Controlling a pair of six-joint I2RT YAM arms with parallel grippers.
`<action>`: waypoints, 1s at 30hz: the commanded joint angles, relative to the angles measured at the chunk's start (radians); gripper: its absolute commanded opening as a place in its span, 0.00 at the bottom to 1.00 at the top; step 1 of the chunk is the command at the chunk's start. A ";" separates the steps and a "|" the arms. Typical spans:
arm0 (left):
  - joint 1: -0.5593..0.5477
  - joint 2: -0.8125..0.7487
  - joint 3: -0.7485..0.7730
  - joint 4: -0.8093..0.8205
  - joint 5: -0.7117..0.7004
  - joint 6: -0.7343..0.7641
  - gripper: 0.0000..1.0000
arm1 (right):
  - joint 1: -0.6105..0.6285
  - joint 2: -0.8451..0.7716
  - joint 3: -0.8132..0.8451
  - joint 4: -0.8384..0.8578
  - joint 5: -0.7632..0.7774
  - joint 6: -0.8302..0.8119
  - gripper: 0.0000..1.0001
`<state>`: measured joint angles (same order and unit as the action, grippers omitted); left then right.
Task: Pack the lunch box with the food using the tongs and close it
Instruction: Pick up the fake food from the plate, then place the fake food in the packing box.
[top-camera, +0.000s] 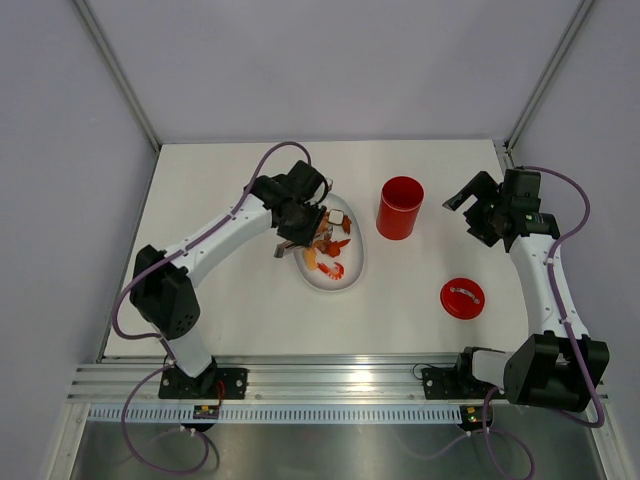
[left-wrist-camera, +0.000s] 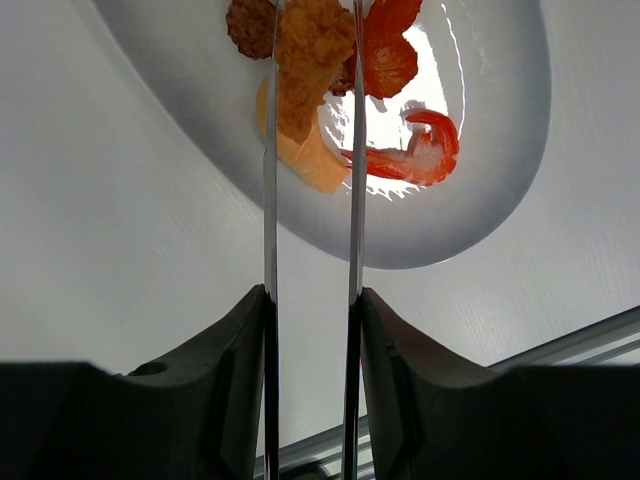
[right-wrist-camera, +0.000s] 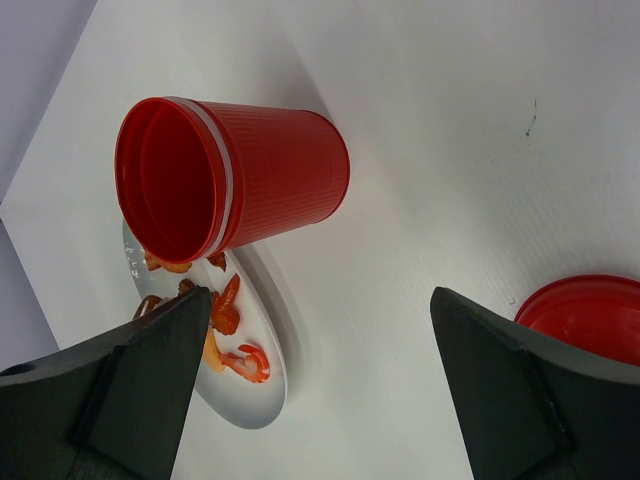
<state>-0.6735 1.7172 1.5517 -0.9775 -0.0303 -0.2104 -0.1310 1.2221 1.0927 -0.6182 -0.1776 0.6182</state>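
Observation:
My left gripper (left-wrist-camera: 312, 295) (top-camera: 300, 215) is shut on the tongs (left-wrist-camera: 270, 200). Their two silver arms run between my fingers out over the white plate (left-wrist-camera: 480, 150). A brown-orange chunk of food (left-wrist-camera: 310, 50) sits between the tong arms near their tips. An orange piece (left-wrist-camera: 315, 165) and a red shrimp (left-wrist-camera: 420, 150) lie on the plate beside them. The red lunch box (top-camera: 400, 207) (right-wrist-camera: 260, 170) stands upright and uncovered to the right of the plate. Its lid (top-camera: 462, 297) (right-wrist-camera: 590, 315) lies flat on the table. My right gripper (top-camera: 468, 208) (right-wrist-camera: 320, 300) is open, right of the lunch box, holding nothing.
The oval plate (top-camera: 345, 285) with more food pieces (top-camera: 328, 250) lies mid-table. A grooved metal rail (top-camera: 330, 385) runs along the near edge, and pale walls enclose the other sides.

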 joint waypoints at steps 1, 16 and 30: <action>-0.005 -0.077 0.082 -0.001 -0.003 -0.006 0.00 | -0.002 -0.007 0.036 0.009 -0.005 0.002 1.00; -0.041 0.011 0.450 0.013 0.164 -0.012 0.00 | -0.002 -0.047 0.062 -0.025 0.026 -0.005 1.00; -0.078 0.251 0.671 0.152 0.225 -0.069 0.00 | -0.002 -0.087 0.084 -0.075 0.053 -0.015 0.99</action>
<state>-0.7490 1.9461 2.1662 -0.9253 0.1589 -0.2562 -0.1310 1.1660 1.1358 -0.6754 -0.1459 0.6170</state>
